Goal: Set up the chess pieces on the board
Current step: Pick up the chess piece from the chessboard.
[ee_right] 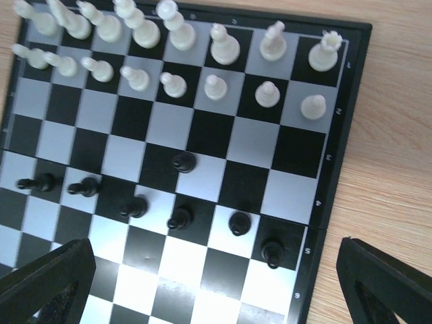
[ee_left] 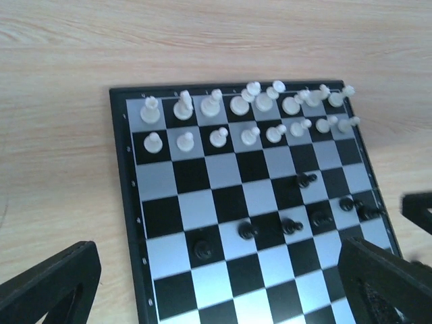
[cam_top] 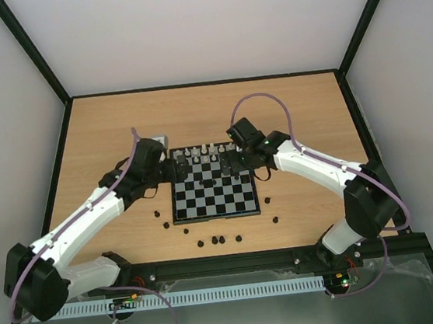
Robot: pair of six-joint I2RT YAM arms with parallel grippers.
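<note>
The board [cam_top: 223, 205] lies mid-table. White chess pieces [cam_top: 204, 153] fill its two far rows, seen also in the left wrist view [ee_left: 217, 137] and the right wrist view [ee_right: 172, 84]. Several black pawns [ee_left: 247, 231] stand in a ragged line mid-board, and the right wrist view shows this line of pawns [ee_right: 179, 219] too. More black pieces [cam_top: 219, 240] lie loose on the table in front of the board. My left gripper [cam_top: 173, 169] [ee_left: 216, 290] hovers open over the board's left side, nothing between its fingers. My right gripper [cam_top: 237, 162] [ee_right: 216, 287] hovers open over the right side, also empty.
Single black pieces lie left of the board [cam_top: 161, 220] and right of it [cam_top: 276, 219]. A small grey object [cam_top: 159, 139] sits behind the left wrist. Black rails edge the wooden table [cam_top: 305, 113].
</note>
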